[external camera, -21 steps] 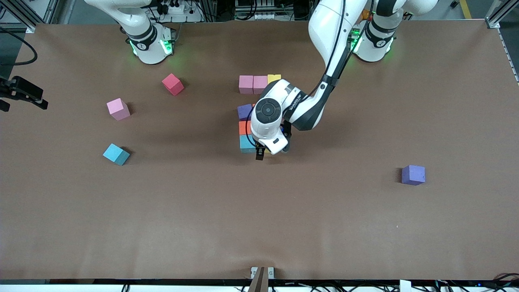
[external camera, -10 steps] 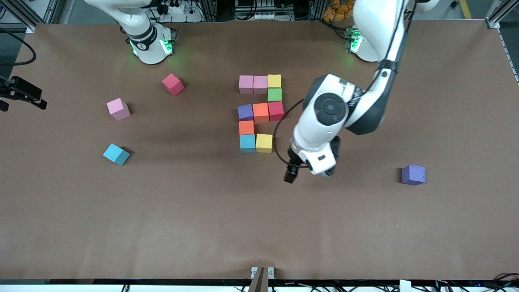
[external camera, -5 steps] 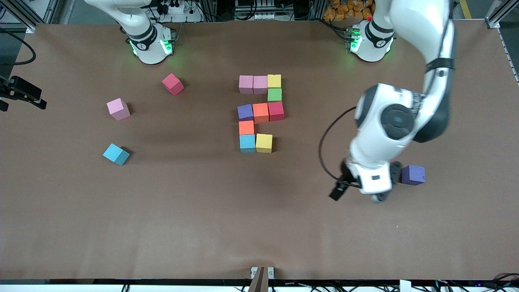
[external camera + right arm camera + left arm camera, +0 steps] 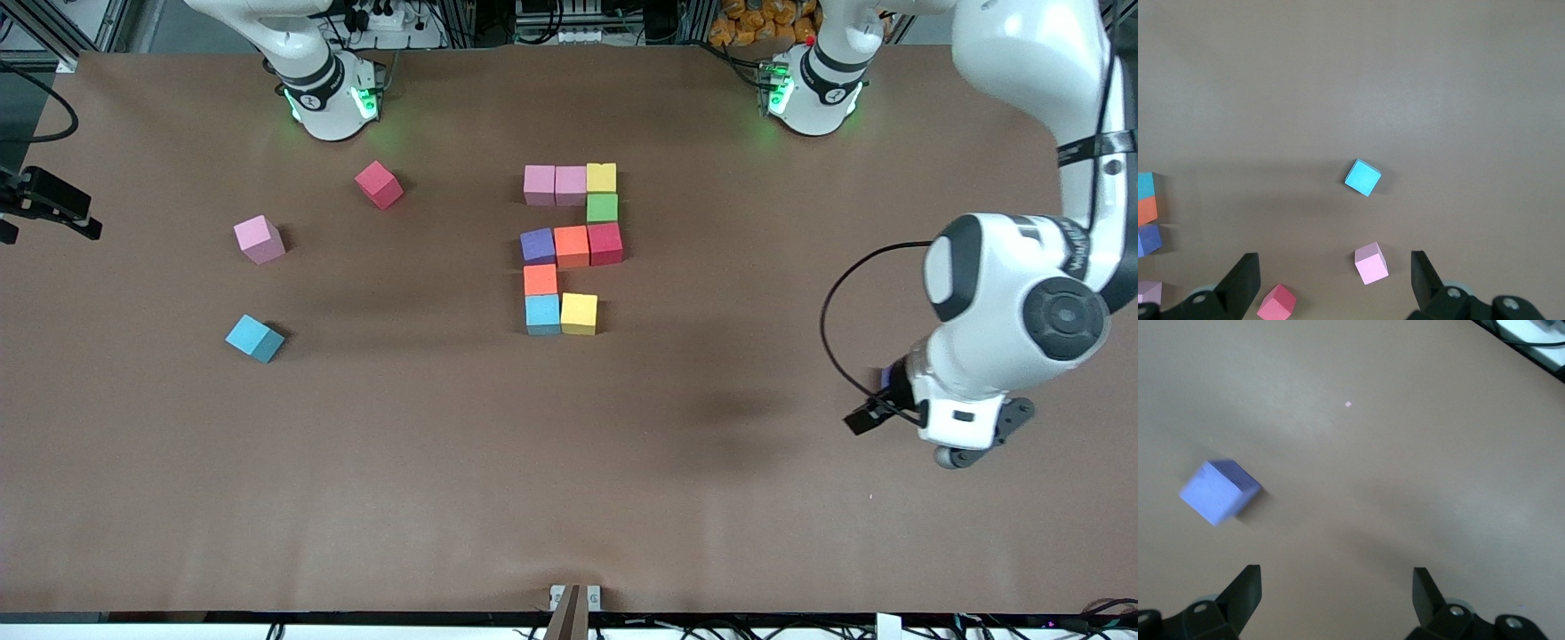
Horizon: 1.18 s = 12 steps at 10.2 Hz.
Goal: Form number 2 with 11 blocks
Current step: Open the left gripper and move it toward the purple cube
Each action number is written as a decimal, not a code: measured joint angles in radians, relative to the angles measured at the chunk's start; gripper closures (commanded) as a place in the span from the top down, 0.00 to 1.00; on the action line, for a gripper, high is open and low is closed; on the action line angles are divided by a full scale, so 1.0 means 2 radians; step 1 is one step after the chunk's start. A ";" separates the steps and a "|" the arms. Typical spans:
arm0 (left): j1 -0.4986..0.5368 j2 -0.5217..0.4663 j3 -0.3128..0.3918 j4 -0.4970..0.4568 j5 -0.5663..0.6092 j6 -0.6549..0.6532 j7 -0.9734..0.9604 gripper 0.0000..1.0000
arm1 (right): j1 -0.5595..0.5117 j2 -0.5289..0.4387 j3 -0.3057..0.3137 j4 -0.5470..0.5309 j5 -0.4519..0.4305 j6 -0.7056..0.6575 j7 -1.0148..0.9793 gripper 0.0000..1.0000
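The brown table (image 4: 444, 462) carried everything, and the left arm (image 4: 1022, 293) reached out over the left arm's end of it, while the right arm (image 4: 311, 80) waited with its base and gripper showing in the front view. Near the middle of the table lay the unfinished number 2 (image 4: 573, 249), ten cubes touching one another: two pink and a yellow in the row farthest from the front camera, a green one under the yellow, then purple, orange and red in a row, a second orange cube below the purple, and teal-blue and yellow nearest the camera. Toward the right arm's end sat three loose blocks, well apart: a red block (image 4: 379, 184), a pink block (image 4: 260, 239) and a teal-blue block (image 4: 254, 338) nearest the camera. The left gripper (image 4: 1337, 590) hung over the table beside a lone purple block (image 4: 1219, 491), its fingers (image 4: 1245, 590) spread wide and grasping nothing; the cube lay outside the gap between them, off to one side, apart from both fingertips. The right gripper (image 4: 1335, 277) was likewise released and empty, looking down from high above the loose blocks.
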 measured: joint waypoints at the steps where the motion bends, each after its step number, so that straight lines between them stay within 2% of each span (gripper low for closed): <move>1: 0.015 0.000 -0.001 -0.001 0.000 -0.001 0.037 1.00 | 0.000 0.000 0.000 0.000 0.000 0.000 0.000 1.00; 5: 0.063 0.004 -0.002 -0.027 0.001 -0.003 0.152 1.00 | 0.000 0.000 0.000 0.000 0.000 -0.003 0.000 1.00; 12: 0.093 0.022 -0.003 -0.067 0.002 0.000 0.179 1.00 | 0.000 0.000 0.000 0.000 0.000 -0.004 0.000 1.00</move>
